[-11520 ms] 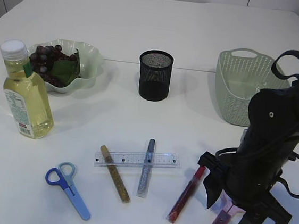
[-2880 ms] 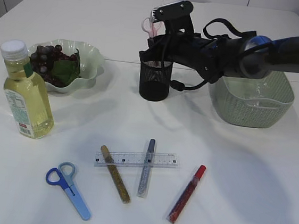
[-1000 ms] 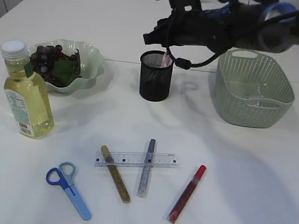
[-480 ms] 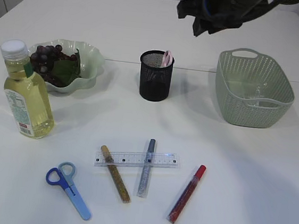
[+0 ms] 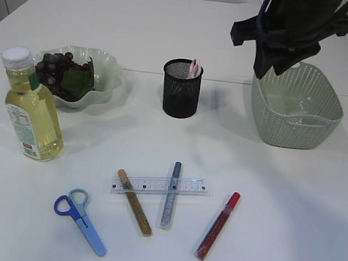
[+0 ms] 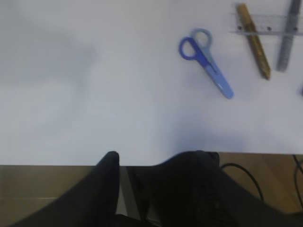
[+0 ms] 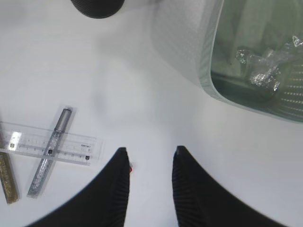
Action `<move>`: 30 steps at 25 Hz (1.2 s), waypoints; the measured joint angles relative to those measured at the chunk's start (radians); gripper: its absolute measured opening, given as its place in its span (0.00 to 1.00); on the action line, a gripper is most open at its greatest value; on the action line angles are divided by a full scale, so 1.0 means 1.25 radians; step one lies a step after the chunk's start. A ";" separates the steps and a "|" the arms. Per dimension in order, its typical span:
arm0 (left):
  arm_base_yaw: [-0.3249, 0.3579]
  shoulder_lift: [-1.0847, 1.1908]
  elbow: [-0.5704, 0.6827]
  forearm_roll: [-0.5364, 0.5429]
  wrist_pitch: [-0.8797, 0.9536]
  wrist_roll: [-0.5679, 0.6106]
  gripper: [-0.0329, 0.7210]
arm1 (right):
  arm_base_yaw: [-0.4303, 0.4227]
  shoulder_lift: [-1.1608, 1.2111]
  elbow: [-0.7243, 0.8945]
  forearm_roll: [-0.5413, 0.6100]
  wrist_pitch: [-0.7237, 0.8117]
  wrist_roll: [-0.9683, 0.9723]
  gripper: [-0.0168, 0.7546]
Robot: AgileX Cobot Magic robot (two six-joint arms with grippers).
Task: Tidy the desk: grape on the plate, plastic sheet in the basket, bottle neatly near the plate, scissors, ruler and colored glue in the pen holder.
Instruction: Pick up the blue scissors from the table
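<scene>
Red glue stick (image 5: 217, 226), light, stiff and slick on the bench (image 5: 291, 199), awaits a mid-barrel pinch from my right claw (image 7: 149, 182), spread and empty.

The exterior view looks down at a slant from the near edge of the bench (image 5: 171, 37), taking in its whole width from the bottle (image 5: 32, 106) at the left to the basket (image 5: 295, 106) at the right. The left wrist view hangs high over the near left corner, looking down past the bench edge at the scissors (image 6: 206, 63). The right wrist view looks down from high above the right half. All three views share the ruler (image 7: 47, 144) and the silver glue stick (image 7: 49, 153); the basket and black holder (image 5: 181, 87) show in the exterior and right wrist views.
</scene>
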 joint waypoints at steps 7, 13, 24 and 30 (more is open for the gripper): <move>-0.181 0.106 -0.002 -0.060 0.000 -0.065 0.52 | 0.000 0.000 0.000 0.006 0.008 -0.006 0.36; -0.375 0.223 -0.002 0.052 -0.003 -0.295 0.52 | 0.000 0.000 0.000 0.035 0.010 -0.013 0.36; -0.421 0.407 -0.002 0.094 -0.242 -0.558 0.52 | 0.000 0.000 0.000 0.090 0.011 -0.016 0.36; -0.423 0.507 -0.005 0.096 -0.318 -0.771 0.52 | 0.000 0.000 0.000 0.121 0.011 -0.018 0.36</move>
